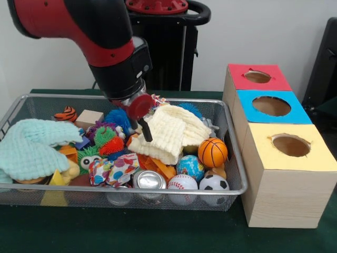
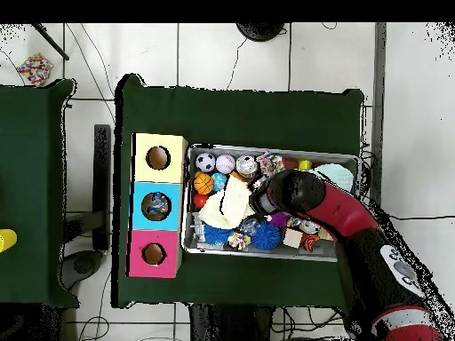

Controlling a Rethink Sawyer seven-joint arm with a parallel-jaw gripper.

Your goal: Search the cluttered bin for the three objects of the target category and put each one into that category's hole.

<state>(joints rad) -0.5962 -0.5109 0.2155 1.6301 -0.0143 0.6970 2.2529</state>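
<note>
Overhead view shows the wire bin [image 2: 272, 254] on the green table [image 2: 240, 111], with the three-hole wooden box [image 2: 135, 204] just beside one short end. Its holes sit under a yellow top [image 2: 174, 158], a blue top [image 2: 174, 206] and a pink top [image 2: 174, 254]. Something mixed in colour lies inside the blue hole, so I judge at least one object already sorted; how many are in there cannot be told. The yellow and pink holes look empty from above.

Which category is the target is not shown. The balls are grouped at the bin's end nearest the box: a basketball [image 1: 212, 152], a globe ball [image 1: 190, 167], a baseball [image 1: 182, 186] and a soccer ball [image 1: 214, 185] along the front rim. A drinks can [image 1: 149, 180] lies next to them, and a mint knitted cloth [image 1: 31, 147] covers the opposite end.

The gripper [image 1: 143, 126] is down near the bin's middle, at the edge of a cream knitted cloth [image 1: 171, 134]. One dark finger shows against the cloth; whether the fingers are spread or pinching it cannot be told. With the cream cloth draped over the clutter, it probably hides more objects, so searching is not finished and part of the task seems left.
</note>
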